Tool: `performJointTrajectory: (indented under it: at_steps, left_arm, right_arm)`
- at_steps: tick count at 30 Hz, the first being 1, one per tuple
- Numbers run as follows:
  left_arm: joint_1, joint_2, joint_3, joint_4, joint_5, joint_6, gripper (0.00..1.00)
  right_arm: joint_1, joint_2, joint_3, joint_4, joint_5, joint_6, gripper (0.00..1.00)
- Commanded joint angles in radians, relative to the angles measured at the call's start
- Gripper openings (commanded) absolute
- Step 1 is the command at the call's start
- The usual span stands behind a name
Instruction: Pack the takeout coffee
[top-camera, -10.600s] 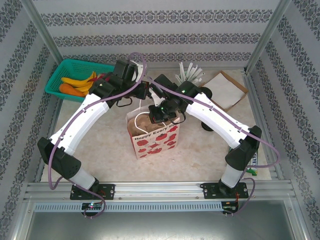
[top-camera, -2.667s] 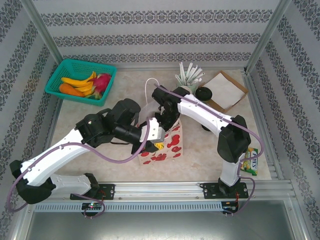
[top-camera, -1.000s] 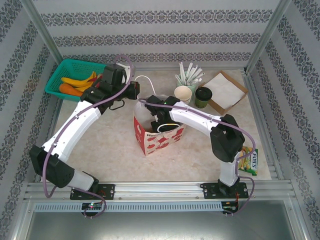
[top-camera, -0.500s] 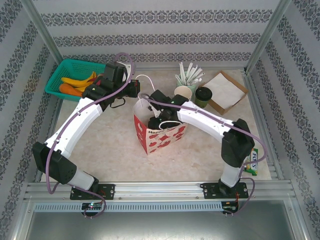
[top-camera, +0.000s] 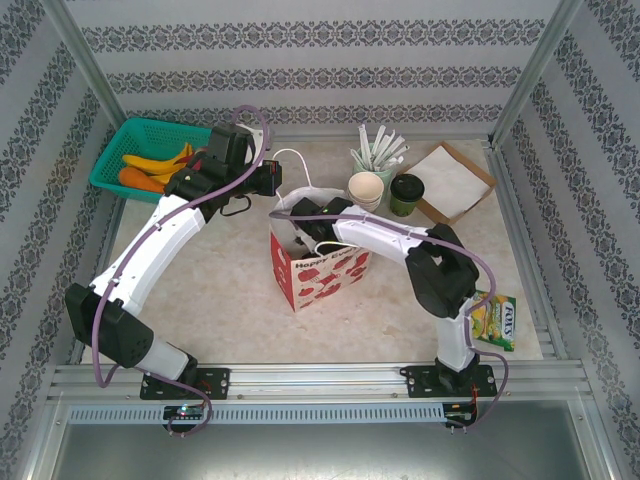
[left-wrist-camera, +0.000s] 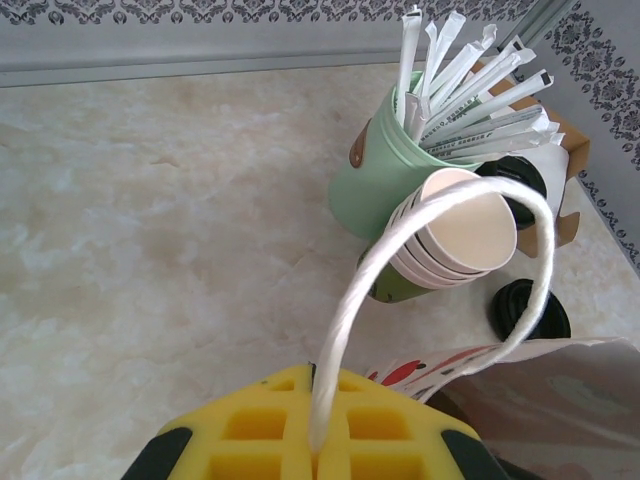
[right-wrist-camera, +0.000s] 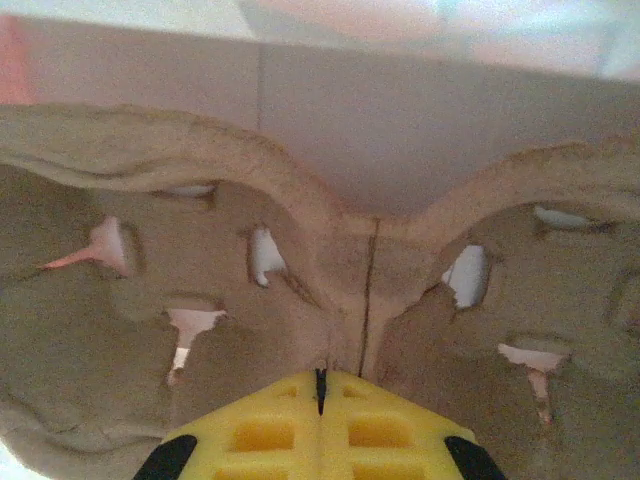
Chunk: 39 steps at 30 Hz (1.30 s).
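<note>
Left gripper (left-wrist-camera: 318, 445) is pinching the bag's (top-camera: 322, 272) cord handle (left-wrist-camera: 372, 270). Right gripper (right-wrist-camera: 320, 405) is down inside the bag, pads pressed together. Coffee (top-camera: 406, 195) sits on the surface (top-camera: 220, 280) just beside the cup stack (top-camera: 366, 188), outside the bag.

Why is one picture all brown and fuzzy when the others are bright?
Right wrist view: the camera is down in the paper bag, close to a brown cardboard tray, so it looks dim and soft. Left wrist view: bright, straws sharp, the near yellow fingers blurry. Top view: evenly lit and clear.
</note>
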Motion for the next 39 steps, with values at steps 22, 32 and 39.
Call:
performJointTrajectory:
  at_steps: [22,32,39]
  left_arm:
    - [0.013,-0.013,-0.009,0.010,0.136,0.131,0.00]
    - [0.011,-0.030,-0.020,0.045,0.242,0.192,0.00]
    - [0.013,-0.018,-0.001,0.042,0.292,0.184,0.00]
  right_arm:
    - [-0.015,-0.380,0.180,0.126,-0.036,-0.064,0.98]
    - [-0.149,-0.400,0.245,0.152,-0.079,-0.477,0.91]
    - [-0.276,-0.287,0.339,-0.020,-0.394,-0.799,0.86]
